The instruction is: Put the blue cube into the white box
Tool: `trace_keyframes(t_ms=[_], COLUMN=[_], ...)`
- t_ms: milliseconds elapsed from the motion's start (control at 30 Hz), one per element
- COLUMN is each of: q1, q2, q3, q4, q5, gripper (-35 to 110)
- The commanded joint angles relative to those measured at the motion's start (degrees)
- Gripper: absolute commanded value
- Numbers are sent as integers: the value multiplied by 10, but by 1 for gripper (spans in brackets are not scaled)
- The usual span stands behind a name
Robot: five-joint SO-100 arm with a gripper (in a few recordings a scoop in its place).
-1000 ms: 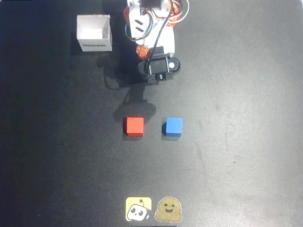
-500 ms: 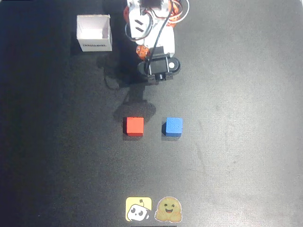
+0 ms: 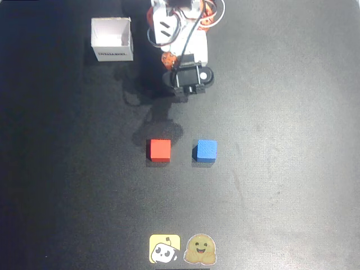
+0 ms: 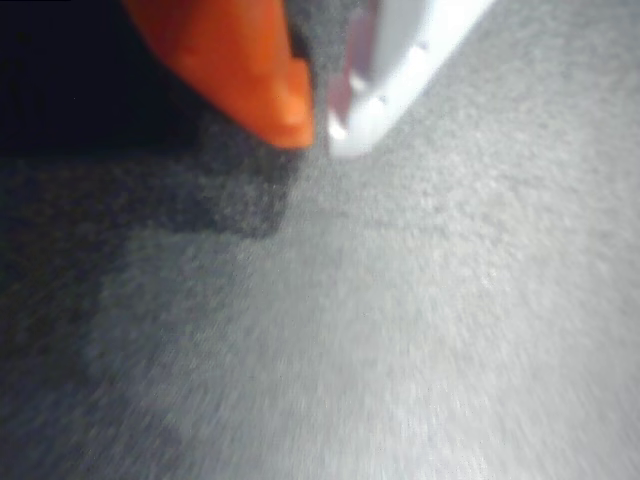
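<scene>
Blue cube [image 3: 205,151] sat flat on the dark table [image 3: 281,169], just right of the red cube [image 3: 160,149] in the overhead view, and well below my gripper [image 4: 318,128], a little to the right of it. The white box [image 3: 112,38] stood at the upper left, beside the arm's base, its opening facing up. I had the arm [image 3: 179,39] folded back near its base, the wrist camera [image 3: 190,79] pointing down at bare tabletop. In the wrist view the orange finger and the white finger nearly met at the tips, with nothing between them, so I judged the jaws as good as closed and due to open before reaching down-frame.
</scene>
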Motion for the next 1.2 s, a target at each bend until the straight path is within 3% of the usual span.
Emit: trace_keyframes(t_ms=[0, 200, 900, 1167], q1=[1, -2, -40, -54], q2=[1, -81, -696, -813], q3=[-42, -99, -529, -593], q4=[3, -15, -74, -102], q5=[4, 3, 25, 47], gripper=[0, 0, 0, 0])
